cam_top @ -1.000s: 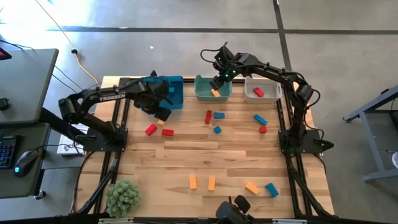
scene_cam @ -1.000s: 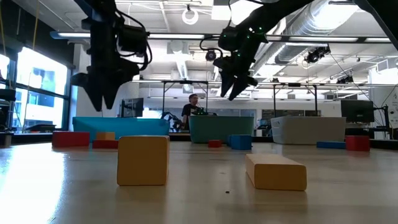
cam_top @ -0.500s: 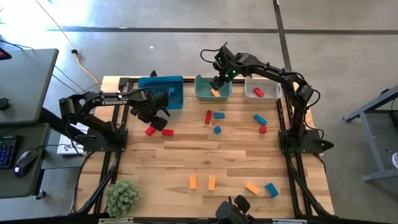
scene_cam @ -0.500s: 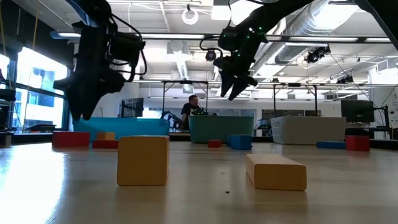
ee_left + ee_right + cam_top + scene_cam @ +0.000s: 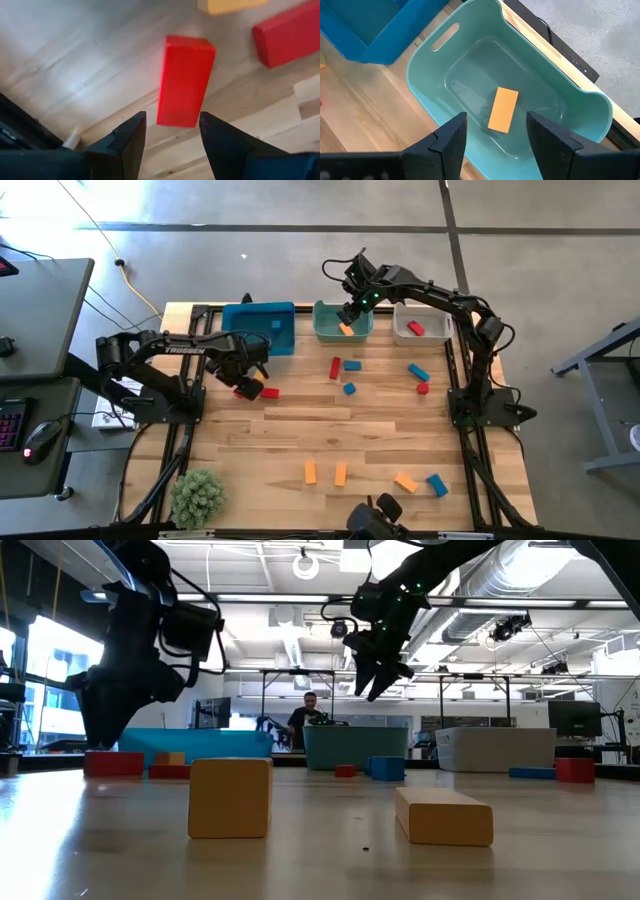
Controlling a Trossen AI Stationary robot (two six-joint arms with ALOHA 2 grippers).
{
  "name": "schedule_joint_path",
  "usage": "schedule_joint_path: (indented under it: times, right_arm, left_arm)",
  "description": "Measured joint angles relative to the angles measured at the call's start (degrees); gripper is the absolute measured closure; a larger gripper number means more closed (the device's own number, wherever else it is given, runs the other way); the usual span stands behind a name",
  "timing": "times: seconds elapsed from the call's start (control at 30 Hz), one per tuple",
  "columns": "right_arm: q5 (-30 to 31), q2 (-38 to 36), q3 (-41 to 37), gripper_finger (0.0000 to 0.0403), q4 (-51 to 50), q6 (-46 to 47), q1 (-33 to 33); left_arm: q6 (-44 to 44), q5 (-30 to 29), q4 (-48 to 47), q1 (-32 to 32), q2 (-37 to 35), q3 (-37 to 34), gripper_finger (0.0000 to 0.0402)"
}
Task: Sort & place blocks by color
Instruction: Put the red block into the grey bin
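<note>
Your left pincer [image 5: 169,131] has swung from the blue bin [image 5: 262,326] down over the red bar [image 5: 185,80] on the desk's [image 5: 330,435] left, fingers spread: the next pick begins. Your right pincer [image 5: 495,132], open, hovers above the teal bin [image 5: 560,95] holding an orange bar [image 5: 502,110].

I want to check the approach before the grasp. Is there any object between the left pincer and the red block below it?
Nothing visible does. The left pincer is open, and the red block lies flat on bare table just ahead of its fingers. A second red block and an orange block lie beyond it, apart from it.
</note>
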Motion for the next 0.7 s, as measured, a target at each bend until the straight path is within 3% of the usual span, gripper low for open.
schedule_joint_path:
  times: [0.47, 0.7]
  right_arm:
    - [0.0, 0.0, 0.0, 0.021, 0.0, 0.0, 0.0]
    - [0.0, 0.0, 0.0, 0.021, 0.0, 0.0, 0.0]
  left_arm:
    - [1.0, 0.0, 2.9, 0.0, 0.2, 0.0, 0.0227]
    - [1.1, -0.7, 4.1, 0.0, 4.4, 0.0, 0.0227]
